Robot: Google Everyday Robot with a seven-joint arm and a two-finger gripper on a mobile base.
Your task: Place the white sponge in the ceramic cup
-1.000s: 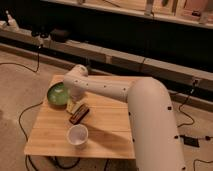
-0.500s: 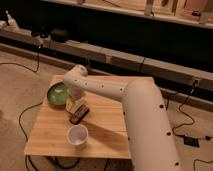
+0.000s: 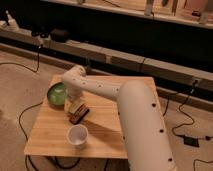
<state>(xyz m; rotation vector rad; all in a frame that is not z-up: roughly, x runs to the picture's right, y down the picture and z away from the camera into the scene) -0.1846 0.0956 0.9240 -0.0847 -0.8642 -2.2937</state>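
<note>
The white sponge [image 3: 76,107] lies on the wooden table [image 3: 107,107], right next to a dark brown bar [image 3: 80,115]. The ceramic cup [image 3: 77,135] stands upright and empty near the table's front edge, below the sponge. My gripper [image 3: 74,102] points down at the end of the white arm [image 3: 100,90], right over the sponge and partly hiding it. I cannot tell whether it touches the sponge.
A green bowl [image 3: 57,94] sits at the table's left side, just left of the gripper. The arm's thick white body [image 3: 142,130] covers the table's right part. Cables [image 3: 187,120] lie on the floor, and a long dark shelf runs behind.
The arm's thick near section has shifted a little. The gripper stays over the sponge by the brown bar. Cup and bowl have not moved.
</note>
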